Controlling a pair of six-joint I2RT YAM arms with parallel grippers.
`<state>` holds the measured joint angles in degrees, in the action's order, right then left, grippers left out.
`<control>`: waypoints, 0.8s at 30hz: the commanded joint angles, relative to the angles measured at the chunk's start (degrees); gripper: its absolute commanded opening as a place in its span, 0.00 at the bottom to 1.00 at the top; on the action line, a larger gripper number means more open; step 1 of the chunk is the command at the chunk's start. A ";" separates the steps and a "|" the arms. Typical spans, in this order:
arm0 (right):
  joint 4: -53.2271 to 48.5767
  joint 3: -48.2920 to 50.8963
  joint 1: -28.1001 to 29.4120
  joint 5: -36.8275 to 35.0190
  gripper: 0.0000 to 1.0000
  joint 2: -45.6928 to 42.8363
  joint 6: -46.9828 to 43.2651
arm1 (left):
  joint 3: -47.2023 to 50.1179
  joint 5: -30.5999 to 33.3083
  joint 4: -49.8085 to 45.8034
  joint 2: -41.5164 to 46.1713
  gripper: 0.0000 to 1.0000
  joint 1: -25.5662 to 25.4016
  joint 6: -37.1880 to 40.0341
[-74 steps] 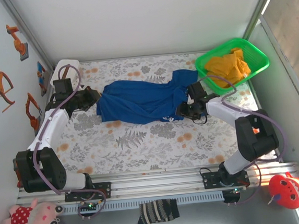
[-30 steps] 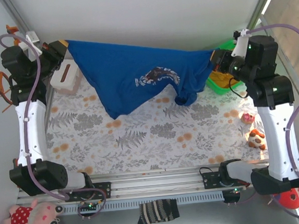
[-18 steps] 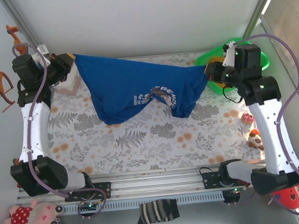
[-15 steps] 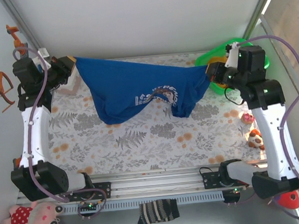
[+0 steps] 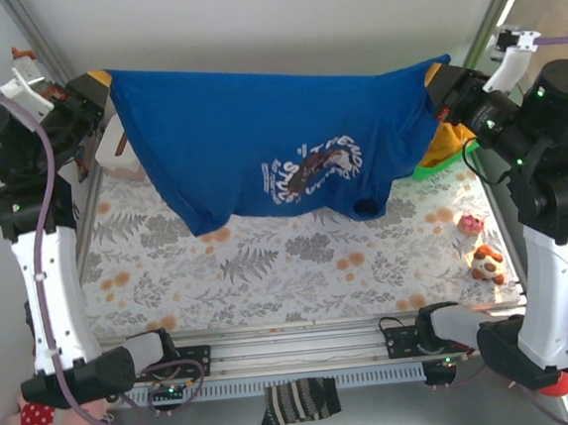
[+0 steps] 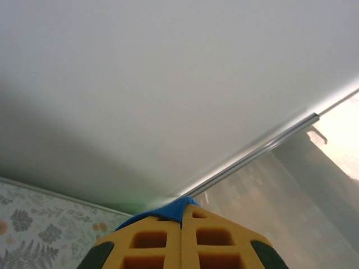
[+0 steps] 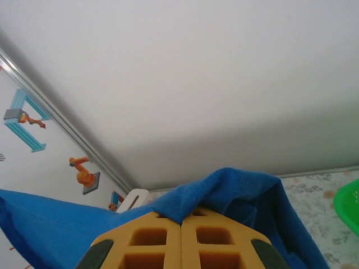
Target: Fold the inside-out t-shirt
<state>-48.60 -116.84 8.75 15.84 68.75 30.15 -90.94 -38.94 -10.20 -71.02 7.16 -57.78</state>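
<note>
The top view looks steeply down from high over the near edge, taking in the whole table [image 5: 298, 261]. Each wrist view sits close behind its own hand, the left hand [image 6: 180, 224] and the right hand [image 7: 180, 224] at the bottom edge, and faces up at the back wall [image 6: 140, 84]. All three share the shirt [image 5: 276, 124].

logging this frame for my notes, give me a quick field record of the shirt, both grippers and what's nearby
garment: blue t-shirt, lifted and stretched wide between the arms, white print facing the top camera
left gripper: shut on the shirt's upper corner on its side
right gripper: shut on the opposite upper corner
lower hem: hangs over the table, contact unclear
behind shirt: green basket with yellow garment, white box
</note>
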 commanded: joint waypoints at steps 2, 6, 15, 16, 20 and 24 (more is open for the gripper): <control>0.80 5.05 -0.62 -1.84 0.00 8.25 -2.00 | 5.18 3.84 -3.58 -9.83 0.05 0.49 1.26; 4.45 8.13 -0.99 -2.30 0.00 15.63 -3.08 | 5.38 4.84 -3.29 -18.95 0.09 0.35 5.65; 8.35 1.17 -1.91 -4.59 0.00 38.29 -2.97 | -5.34 7.28 -5.09 -40.58 0.10 -0.43 10.95; 9.36 0.38 -1.82 -3.38 0.00 39.99 -3.56 | -6.76 7.31 -5.80 -41.89 0.10 -0.61 11.33; 5.86 -2.22 -1.53 -0.98 0.48 42.77 -4.33 | -7.21 6.88 -8.82 -41.21 0.27 -1.75 12.85; 9.81 9.05 -0.84 -0.40 0.59 33.71 -3.76 | -0.24 8.51 -13.79 -33.56 0.47 -4.54 17.29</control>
<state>-41.15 -111.83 7.44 14.11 110.80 26.68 -94.21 -30.98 -18.76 -111.37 4.86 -45.17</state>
